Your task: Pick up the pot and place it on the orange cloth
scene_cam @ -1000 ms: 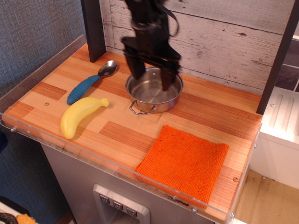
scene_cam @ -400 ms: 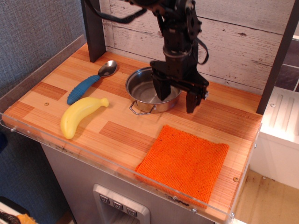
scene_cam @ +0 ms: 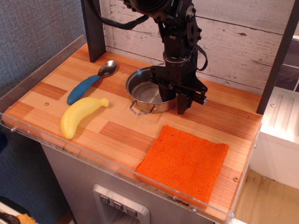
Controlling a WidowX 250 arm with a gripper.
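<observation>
The pot, a shallow stainless-steel pan with thin wire loop handles, sits on the wooden countertop near the back wall, its front handle pointing toward the near edge. The black gripper has its fingers closing around the pot's right rim: one finger reaches down inside the bowl, the other runs down the outer wall, and the rim is between them but not yet gripped. The pot's base still rests on the wood. The orange cloth, a square knitted piece with a coarse weave, lies flat at the front right of the counter, well apart from the pot, with its near corner close to the clear plastic lip along the counter edge. To the left of the pot lies a metal spoon with a blue handle, its bowl toward the back and close to the pot's left rim without touching it. A yellow banana lies just in front of the spoon handle, curving toward the front left corner. A dark upright post stands at the back left.
</observation>
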